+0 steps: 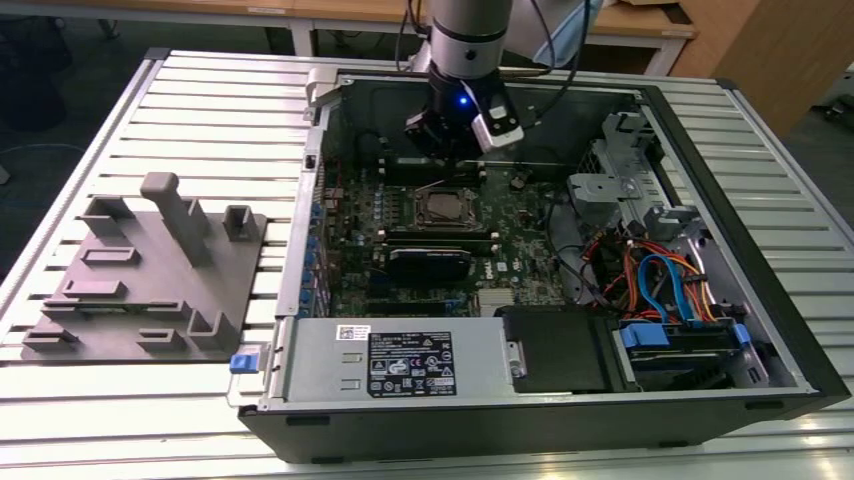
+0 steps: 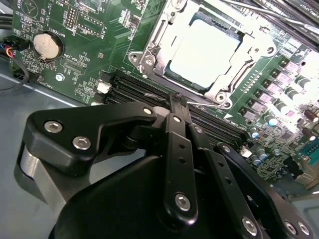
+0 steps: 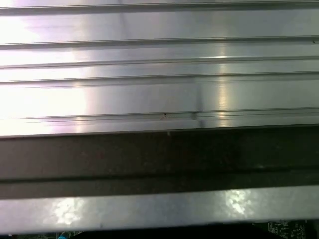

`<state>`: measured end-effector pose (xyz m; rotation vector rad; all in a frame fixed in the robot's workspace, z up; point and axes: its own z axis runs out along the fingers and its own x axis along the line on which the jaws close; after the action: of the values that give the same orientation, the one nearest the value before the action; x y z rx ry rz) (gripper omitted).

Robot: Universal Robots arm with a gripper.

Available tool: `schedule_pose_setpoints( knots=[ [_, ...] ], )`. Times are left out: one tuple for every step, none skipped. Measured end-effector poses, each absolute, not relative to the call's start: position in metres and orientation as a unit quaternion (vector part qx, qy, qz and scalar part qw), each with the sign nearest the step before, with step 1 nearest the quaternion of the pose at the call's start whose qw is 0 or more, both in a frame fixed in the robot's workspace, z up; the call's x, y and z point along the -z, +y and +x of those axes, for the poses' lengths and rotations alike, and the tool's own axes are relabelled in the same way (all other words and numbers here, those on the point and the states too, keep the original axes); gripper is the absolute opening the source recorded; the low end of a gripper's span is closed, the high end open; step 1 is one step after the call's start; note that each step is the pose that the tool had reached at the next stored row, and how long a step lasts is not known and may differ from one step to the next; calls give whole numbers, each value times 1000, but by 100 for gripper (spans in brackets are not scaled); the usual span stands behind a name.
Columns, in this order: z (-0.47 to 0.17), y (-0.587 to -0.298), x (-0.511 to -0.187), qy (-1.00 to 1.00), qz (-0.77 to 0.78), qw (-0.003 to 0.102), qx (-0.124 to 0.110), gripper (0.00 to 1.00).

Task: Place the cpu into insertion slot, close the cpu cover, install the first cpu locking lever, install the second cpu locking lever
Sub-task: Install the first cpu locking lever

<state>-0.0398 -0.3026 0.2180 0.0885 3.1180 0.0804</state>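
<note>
The cpu [image 2: 204, 52] lies flat in the insertion slot [image 2: 223, 97], its silver-grey top showing through the window of the cpu cover [image 2: 158, 31], which lies down around it. A thin wire locking lever [image 2: 242, 74] runs along one side of the socket. My gripper [image 2: 174, 102] is shut, its black fingertips [image 2: 173, 108] meeting just beside the socket's edge, over the memory slots, close to a thin metal rod end [image 2: 149, 94]. In the exterior view the gripper [image 1: 447, 160] hangs inside the open case just behind the cpu [image 1: 439, 208].
The computer case [image 1: 747, 330] lies open on a slatted metal table [image 3: 159, 89]. Long black memory slots [image 2: 134, 84] and a coin battery [image 2: 46, 46] sit near the socket. A black card [image 1: 430, 262], power supply [image 1: 387, 360] and cables [image 1: 654, 280] surround it. A grey fixture [image 1: 147, 270] stands at the exterior view's left.
</note>
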Motion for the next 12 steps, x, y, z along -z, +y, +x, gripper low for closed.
schedule_pose_setpoints(
  knots=[
    [-39,-303,-218,999,28,11,-26,10],
    [-39,-303,-217,999,28,11,-26,10],
    [-38,-303,-217,999,28,11,-26,10],
    [-38,-303,-216,999,28,11,-26,10],
    [-37,-303,-216,999,28,11,-26,10],
    [-37,-303,-216,999,28,11,-26,10],
    [-37,-303,-215,999,28,11,-26,10],
    [-36,-303,-215,999,28,11,-26,10],
    [-36,-303,-214,999,28,11,-26,10],
    [-35,-303,-214,999,28,11,-26,10],
    [-35,-303,-214,999,28,10,-26,10],
    [-35,-303,-213,999,28,10,-26,10]
  ],
)
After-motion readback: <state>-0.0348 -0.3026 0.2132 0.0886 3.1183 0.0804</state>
